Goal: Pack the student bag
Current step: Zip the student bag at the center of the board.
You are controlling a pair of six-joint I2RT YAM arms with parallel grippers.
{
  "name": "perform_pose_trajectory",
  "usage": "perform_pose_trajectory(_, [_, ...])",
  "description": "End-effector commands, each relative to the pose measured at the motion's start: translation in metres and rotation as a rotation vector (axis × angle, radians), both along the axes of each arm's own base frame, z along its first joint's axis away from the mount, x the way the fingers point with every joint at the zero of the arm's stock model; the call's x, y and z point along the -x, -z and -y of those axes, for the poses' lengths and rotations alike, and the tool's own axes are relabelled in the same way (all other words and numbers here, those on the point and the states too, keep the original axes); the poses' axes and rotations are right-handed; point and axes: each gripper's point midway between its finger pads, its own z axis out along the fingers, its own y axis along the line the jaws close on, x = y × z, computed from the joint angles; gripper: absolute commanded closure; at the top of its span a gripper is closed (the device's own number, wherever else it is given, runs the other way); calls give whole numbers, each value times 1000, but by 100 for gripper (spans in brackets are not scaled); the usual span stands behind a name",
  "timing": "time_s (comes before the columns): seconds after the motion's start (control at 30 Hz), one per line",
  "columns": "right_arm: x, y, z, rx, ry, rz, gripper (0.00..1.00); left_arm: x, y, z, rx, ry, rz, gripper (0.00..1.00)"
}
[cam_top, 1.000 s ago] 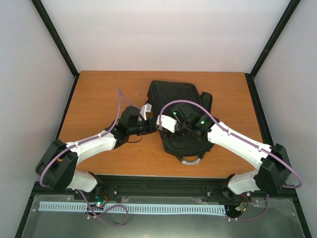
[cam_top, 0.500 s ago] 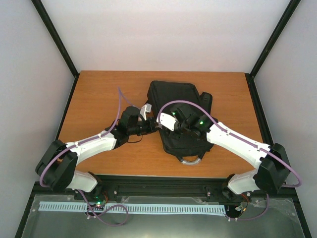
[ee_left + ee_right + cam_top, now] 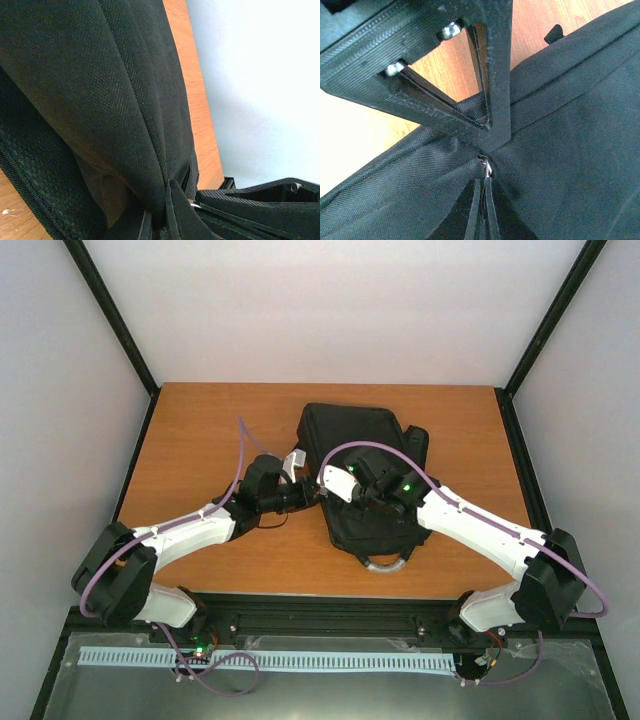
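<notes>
The student bag (image 3: 368, 455) lies flat in the middle of the wooden table, its grey handle (image 3: 385, 562) toward me. My left gripper (image 3: 319, 496) is at the bag's left edge; in the left wrist view it (image 3: 159, 210) is shut on a bunched fold of the bag's black fabric (image 3: 125, 100). Right beside it, my right gripper (image 3: 337, 497) is over the bag's left side. The right wrist view shows it (image 3: 484, 184) shut on a small metal zipper pull (image 3: 488, 169), with the left gripper's black finger (image 3: 492, 95) just above.
The wooden table (image 3: 200, 440) is bounded by black frame posts and white walls. A black rail (image 3: 330, 605) runs along its near edge between the arm bases. A purple cable (image 3: 375, 448) loops over the bag.
My right gripper has edged slightly left toward the left gripper and its jaws have closed on the zipper pull. The left arm and the bag have not visibly moved.
</notes>
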Motion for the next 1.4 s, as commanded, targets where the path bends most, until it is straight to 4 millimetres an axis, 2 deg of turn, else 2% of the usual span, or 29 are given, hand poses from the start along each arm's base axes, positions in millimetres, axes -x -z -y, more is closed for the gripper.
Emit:
perform_pose_trajectory(0.0, [-3, -5, 4, -12, 35, -2, 97, -5, -45, 7, 60, 11, 141, 99])
perform_pose_trajectory(0.4, [2, 6, 24, -130, 118, -321, 97, -1, 0, -4, -36, -10, 89, 99])
perform_pose_trajectory(0.7, [-8, 15, 48, -219, 229, -535, 97, 2, 17, -10, -76, -18, 75, 99])
perform_pose_trajectory(0.9, [-13, 24, 68, -230, 288, -571, 97, 1, 22, -11, -91, -18, 73, 99])
perform_pose_trajectory(1.37, [-29, 53, 134, -195, 436, -566, 97, 0, 30, -12, -112, -24, 61, 99])
